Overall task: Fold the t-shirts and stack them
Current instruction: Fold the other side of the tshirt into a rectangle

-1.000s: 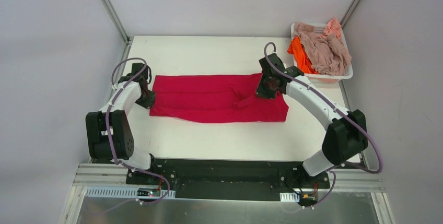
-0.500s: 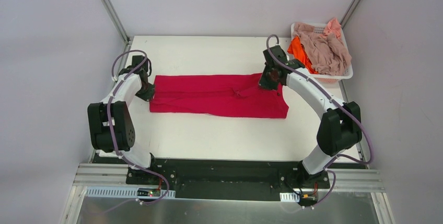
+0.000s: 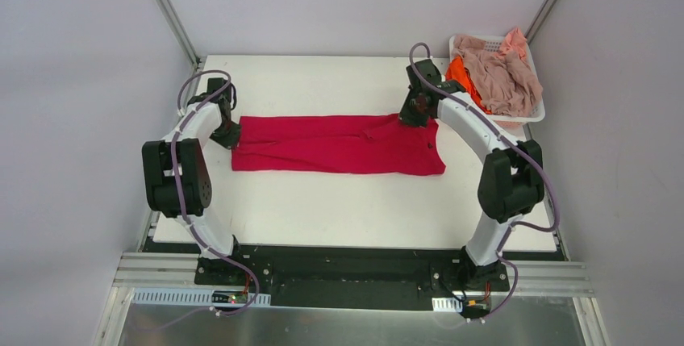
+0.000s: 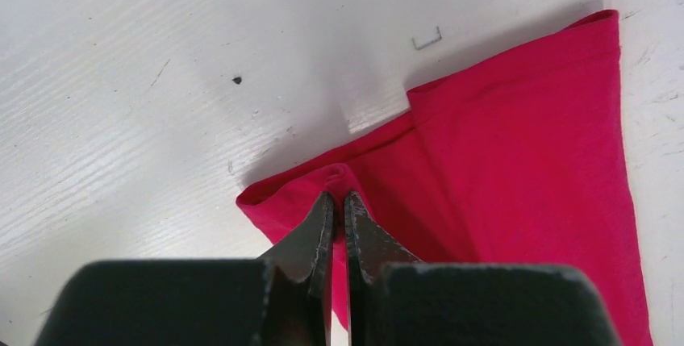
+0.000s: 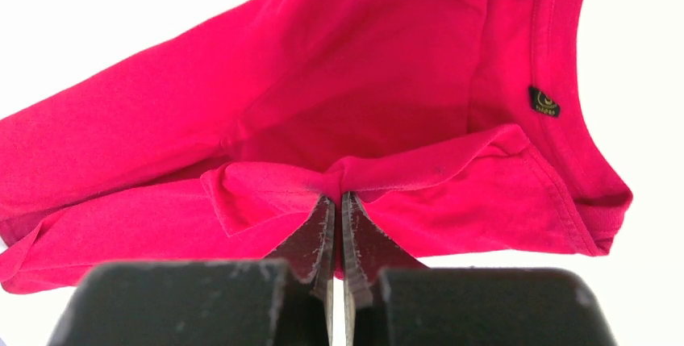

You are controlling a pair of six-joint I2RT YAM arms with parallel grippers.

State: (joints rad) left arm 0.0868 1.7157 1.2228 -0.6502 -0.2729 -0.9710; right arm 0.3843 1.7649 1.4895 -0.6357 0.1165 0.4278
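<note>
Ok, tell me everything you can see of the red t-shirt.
The red t-shirt is soft crimson knit, folded lengthwise into a long band across the white table. A ribbed collar with a small black label shows at its right end. The left gripper and right gripper each pinch its far edge, jaws shut.

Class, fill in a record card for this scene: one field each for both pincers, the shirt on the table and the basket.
Left pincer: shut on the left end of the red t-shirt
Right pincer: shut on a bunched fold near its collar
Red t-shirt: a long band across the table
Basket: far right corner, holds orange t-shirt and pinkish-beige t-shirts
</note>
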